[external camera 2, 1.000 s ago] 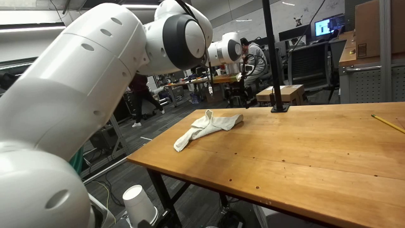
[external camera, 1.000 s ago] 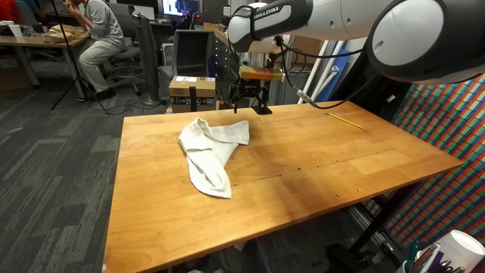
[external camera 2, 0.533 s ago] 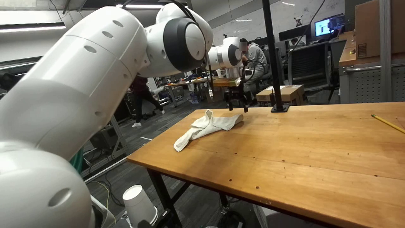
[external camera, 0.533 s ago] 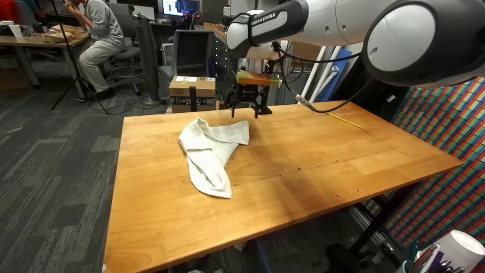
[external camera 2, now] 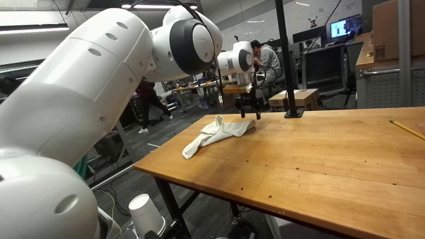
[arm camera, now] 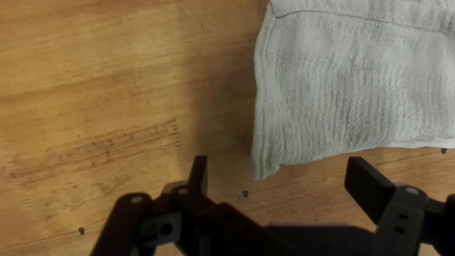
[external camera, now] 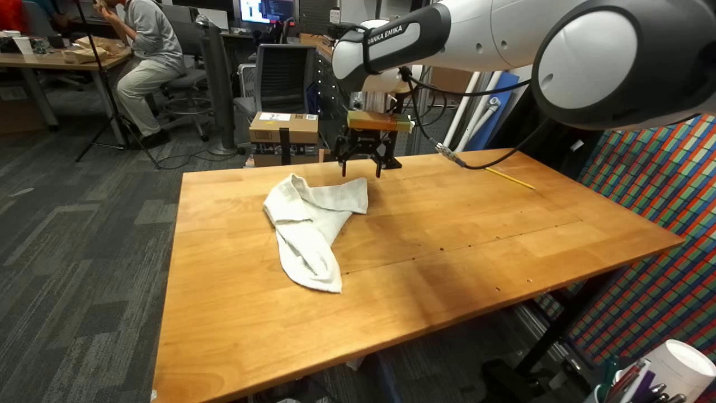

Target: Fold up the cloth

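Observation:
The white cloth lies crumpled and partly folded over itself on the wooden table. It also shows in an exterior view and at the upper right of the wrist view. My gripper hangs above the table near the cloth's far corner, apart from it. It also shows in an exterior view. In the wrist view the gripper has its fingers wide apart with nothing between them. A cloth corner points down toward the gap between the fingertips. No part of the cloth is held.
A yellow pencil lies on the table; it also shows in an exterior view. A black pole is fixed at the table's edge close behind the gripper. A cardboard box stands beyond the table's edge.
My gripper has come down, and its fingers now point more straight down. The cloth has not moved.

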